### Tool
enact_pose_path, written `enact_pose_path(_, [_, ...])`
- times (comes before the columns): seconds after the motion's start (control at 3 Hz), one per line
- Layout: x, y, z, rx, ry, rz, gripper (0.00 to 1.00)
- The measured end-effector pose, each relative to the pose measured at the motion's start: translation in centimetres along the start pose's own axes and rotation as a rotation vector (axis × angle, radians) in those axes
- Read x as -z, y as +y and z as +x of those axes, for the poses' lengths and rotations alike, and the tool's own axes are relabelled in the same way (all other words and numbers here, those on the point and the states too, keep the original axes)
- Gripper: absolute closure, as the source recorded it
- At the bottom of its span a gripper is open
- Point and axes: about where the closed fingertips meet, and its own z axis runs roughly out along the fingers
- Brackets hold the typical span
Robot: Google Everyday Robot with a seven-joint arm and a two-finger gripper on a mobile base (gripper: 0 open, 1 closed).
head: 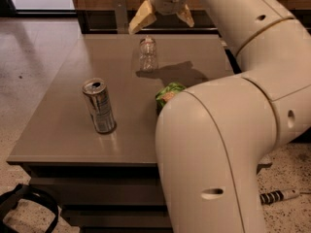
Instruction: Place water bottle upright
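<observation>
The water bottle (pixel 147 53) is a small clear ribbed bottle. It stands upright on the far part of the grey table (pixel 73 130). My gripper (pixel 162 17) hangs above and a little to the right of the bottle, apart from it. Its two pale fingers (pixel 141 16) are spread wide and hold nothing.
A silver drink can (pixel 99 106) stands upright at the left front of the table. A green snack bag (pixel 167 93) lies right of centre, mostly hidden behind my white arm (pixel 214 144). A black strap (pixel 24 208) lies on the floor at the lower left.
</observation>
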Motion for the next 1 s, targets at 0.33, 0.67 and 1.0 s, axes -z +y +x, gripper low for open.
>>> enact_pose_path(0.33, [-2.5,1.4,-0.5,-0.001,0.069,0.023,0.00])
enact_pose_path(0.67, [-4.7,2.3,-1.0,0.001,0.104,0.022,0.00])
enact_pose_path(1.0, [-6.1,2.6,-1.3,-0.008,0.119,0.017,0.00])
